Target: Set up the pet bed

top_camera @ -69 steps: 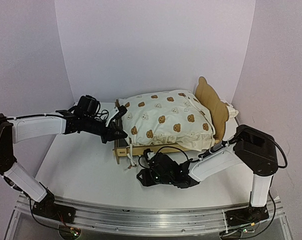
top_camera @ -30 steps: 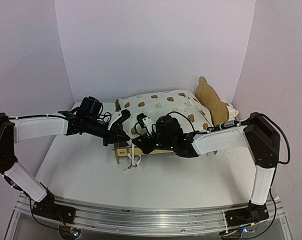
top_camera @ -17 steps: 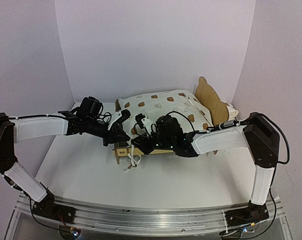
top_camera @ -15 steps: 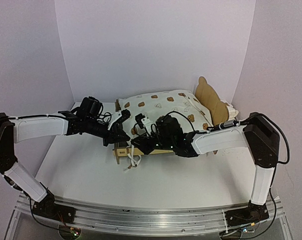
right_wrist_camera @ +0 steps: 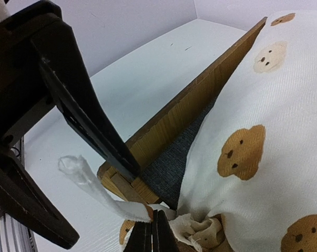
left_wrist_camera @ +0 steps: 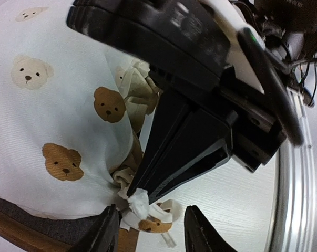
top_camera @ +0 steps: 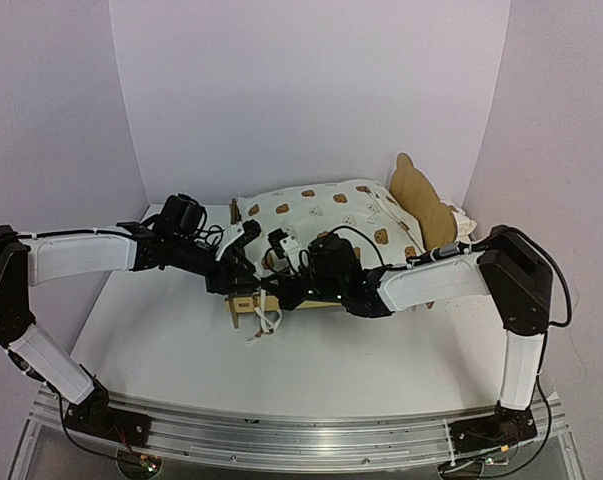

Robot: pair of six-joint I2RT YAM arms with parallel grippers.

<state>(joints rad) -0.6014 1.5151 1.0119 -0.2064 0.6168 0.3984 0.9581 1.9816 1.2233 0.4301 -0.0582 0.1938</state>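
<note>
Right wrist: right gripper (right_wrist_camera: 152, 233) pinching pet bed tie (right_wrist_camera: 98, 191).

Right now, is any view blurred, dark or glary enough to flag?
Top external: even soft light, sharp, pet bed clear. Left wrist: the black right gripper looms close, blurred at top; bear-print cushion sharp. Right wrist: left gripper is a dark, featureless shape; cushion tie very bright.

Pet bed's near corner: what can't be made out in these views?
Top view: left gripper and right gripper cover the tie at the pet bed corner.
Left wrist: tie's attachment, blocked by the right gripper.
Right wrist: most of the bed, cut by right edge.
Top view: cream item behind headboard, mostly hidden.
</note>
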